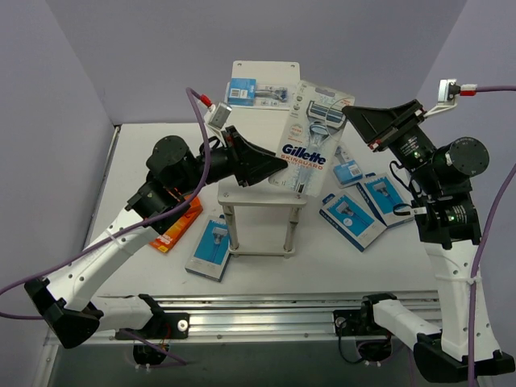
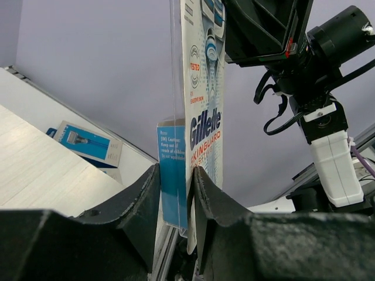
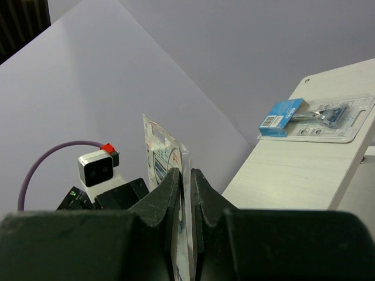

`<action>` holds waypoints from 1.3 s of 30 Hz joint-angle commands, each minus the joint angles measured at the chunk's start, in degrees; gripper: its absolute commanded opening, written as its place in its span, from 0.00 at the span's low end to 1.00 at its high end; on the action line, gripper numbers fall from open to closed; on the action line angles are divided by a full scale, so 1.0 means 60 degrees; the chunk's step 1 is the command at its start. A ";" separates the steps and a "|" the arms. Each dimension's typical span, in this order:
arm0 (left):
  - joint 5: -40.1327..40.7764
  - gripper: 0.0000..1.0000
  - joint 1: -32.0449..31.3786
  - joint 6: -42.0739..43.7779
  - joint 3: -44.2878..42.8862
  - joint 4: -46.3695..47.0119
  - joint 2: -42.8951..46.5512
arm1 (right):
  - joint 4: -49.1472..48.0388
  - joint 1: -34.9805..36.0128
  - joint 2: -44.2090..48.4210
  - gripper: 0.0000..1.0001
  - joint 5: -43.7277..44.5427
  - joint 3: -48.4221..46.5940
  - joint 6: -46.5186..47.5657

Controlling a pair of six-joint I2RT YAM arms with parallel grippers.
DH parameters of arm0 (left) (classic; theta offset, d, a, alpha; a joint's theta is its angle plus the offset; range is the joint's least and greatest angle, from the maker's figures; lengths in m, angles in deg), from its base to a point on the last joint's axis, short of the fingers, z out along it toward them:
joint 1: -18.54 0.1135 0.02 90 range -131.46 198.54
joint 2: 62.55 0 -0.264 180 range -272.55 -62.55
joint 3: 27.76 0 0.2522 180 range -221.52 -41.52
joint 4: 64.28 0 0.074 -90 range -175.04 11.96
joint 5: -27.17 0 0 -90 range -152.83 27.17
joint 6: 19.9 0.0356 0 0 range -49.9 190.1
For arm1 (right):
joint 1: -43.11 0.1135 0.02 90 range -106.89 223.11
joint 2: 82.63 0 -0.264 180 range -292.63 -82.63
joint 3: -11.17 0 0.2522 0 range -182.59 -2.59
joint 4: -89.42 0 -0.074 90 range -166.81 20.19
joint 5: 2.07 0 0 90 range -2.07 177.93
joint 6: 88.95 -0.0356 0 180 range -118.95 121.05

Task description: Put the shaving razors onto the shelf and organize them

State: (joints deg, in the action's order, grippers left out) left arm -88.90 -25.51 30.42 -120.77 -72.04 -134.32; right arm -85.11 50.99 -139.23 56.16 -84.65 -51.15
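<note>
A large Gillette Skinguard blister pack [image 1: 310, 141] is held in the air over the right side of the shelf [image 1: 258, 129], a pale wood-grain stand on thin legs. My left gripper [image 1: 278, 167] is shut on its lower edge, seen in the left wrist view [image 2: 188, 181] with the pack [image 2: 205, 111] standing between the jaws. My right gripper [image 1: 351, 113] is shut on the top edge; the right wrist view [image 3: 188, 181] shows the clear plastic rim [image 3: 161, 152] pinched there. A smaller blister pack [image 1: 258, 91] lies flat at the shelf's far end.
An orange box [image 1: 177, 228] and a blue-and-white box [image 1: 211, 247] lie on the table left of the shelf. Three blue-and-white packs [image 1: 352, 218], [image 1: 385, 196], [image 1: 348, 171] lie to its right. Walls close in behind and to the left.
</note>
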 commanded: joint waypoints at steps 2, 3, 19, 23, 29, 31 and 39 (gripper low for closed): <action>0.0898 0.08 -0.0026 0.1396 -0.0840 -0.2034 0.0462 | -0.0756 -0.0024 0.0102 0.00 -0.0081 0.0010 0.0087; 0.1090 0.06 -0.0012 0.1892 -0.1174 -0.2359 0.0549 | -0.0756 -0.0024 0.0088 0.00 -0.0125 0.0024 0.0073; 0.6623 0.02 -0.0143 0.8734 -0.4283 -0.6668 0.0551 | 0.0328 -0.0039 0.0351 0.53 0.0915 -0.0005 0.0981; 0.7316 0.02 -0.0406 1.0971 -0.4328 -0.6699 0.0447 | 0.0459 -0.0039 0.0307 0.54 0.0944 0.0054 0.1142; 0.7128 0.02 -0.1109 1.2969 -0.3552 -0.6376 0.0682 | 0.0679 -0.0039 0.0234 0.56 0.1017 0.0054 0.1508; 0.7156 0.02 -0.1474 1.3686 -0.3288 -0.6405 0.0667 | 0.0781 -0.0039 0.0205 0.56 0.1061 0.0098 0.1640; 0.7904 0.02 -0.2486 1.5490 -0.2101 -0.5907 0.0638 | 0.1045 -0.0068 0.0263 0.57 0.1281 0.0186 0.1977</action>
State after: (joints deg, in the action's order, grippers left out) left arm -43.78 -39.09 117.69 -133.53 -111.43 -131.17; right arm -77.37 50.97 -137.92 62.91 -83.62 -41.36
